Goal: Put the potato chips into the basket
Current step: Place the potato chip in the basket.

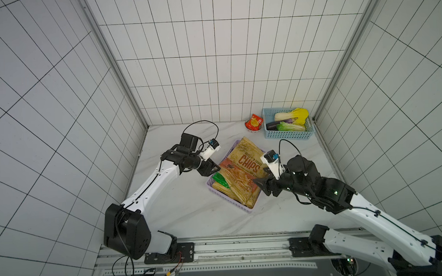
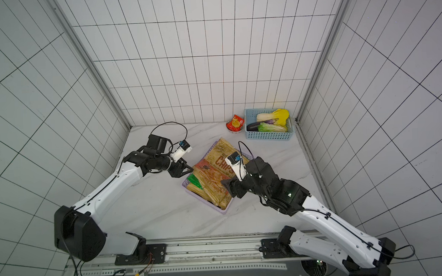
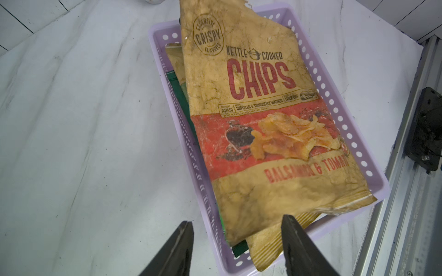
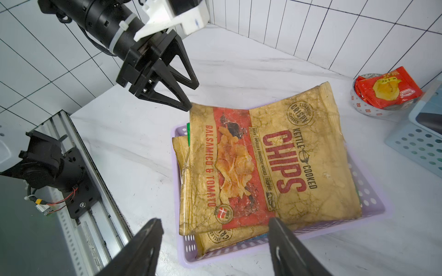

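I find the left gripper (image 4: 192, 96) with jaws apart and nothing between them. One tip is just beside a corner of the top tan "CHIPS" bag (image 4: 263, 162); I cannot tell whether it touches. The right gripper (image 4: 214, 220) is likewise spread and empty, over the opposite edge of that bag. I judge that the two flank it because a wide, limp bag is best steadied from both sides. The bag is still dropping face up onto the pile in the lilac basket (image 1: 250, 210), slanted, with one end riding over the far rim, probably because the left gripper has only just let go of its near end. Under it I see a green bag (image 1: 220, 181) and a second tan bag (image 4: 215, 241), both inside the walls. Both top views show no other chip bag on the bench (image 1: 192, 209), so I judge the loading all but done. The red-orange packet (image 1: 253, 121) and the light blue basket (image 1: 287, 136) stand side by side at the back, untouched.
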### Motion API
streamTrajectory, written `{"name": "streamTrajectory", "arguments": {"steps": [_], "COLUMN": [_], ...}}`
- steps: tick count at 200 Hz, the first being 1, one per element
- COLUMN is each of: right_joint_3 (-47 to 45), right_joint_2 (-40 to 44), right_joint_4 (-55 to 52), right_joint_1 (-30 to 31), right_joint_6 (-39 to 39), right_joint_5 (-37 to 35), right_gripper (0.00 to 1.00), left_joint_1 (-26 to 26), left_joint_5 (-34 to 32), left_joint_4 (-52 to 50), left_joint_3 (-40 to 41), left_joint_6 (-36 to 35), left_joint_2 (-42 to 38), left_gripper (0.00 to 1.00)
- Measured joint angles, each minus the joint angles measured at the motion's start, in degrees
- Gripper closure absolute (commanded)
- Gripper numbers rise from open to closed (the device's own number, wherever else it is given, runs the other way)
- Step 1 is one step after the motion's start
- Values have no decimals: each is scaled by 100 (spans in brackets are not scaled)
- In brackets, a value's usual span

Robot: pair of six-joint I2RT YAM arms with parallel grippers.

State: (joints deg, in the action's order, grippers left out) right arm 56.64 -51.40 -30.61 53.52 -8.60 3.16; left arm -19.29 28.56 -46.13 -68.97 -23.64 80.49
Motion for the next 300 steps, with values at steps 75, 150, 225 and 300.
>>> {"name": "streamTrajectory", "arguments": {"steps": [75, 150, 225, 300], "right_joint_3": [-264, -608, -848, -844], "right_joint_2": [-1467, -2334, -2669, -2844], "right_joint_4": [787, 1843, 2013, 1937], "right_joint_1": [-481, -518, -518, -533], "right_joint_6": [-1244, -2002, -2184, -2135], "right_joint_5": [1016, 1672, 1716, 1565], "right_gripper": [51, 74, 72, 71], "left_joint_1": [181, -688, -686, -737], "left_joint_5": [509, -614, -898, -446], "left_joint_4": [302, 802, 1054, 1261], "left_joint_3": [-494, -190, 809, 1298], "left_joint_6": [210, 455, 503, 629], "left_joint_2": [-205, 1097, 1270, 730], "left_gripper": [54, 85, 83, 81]}}
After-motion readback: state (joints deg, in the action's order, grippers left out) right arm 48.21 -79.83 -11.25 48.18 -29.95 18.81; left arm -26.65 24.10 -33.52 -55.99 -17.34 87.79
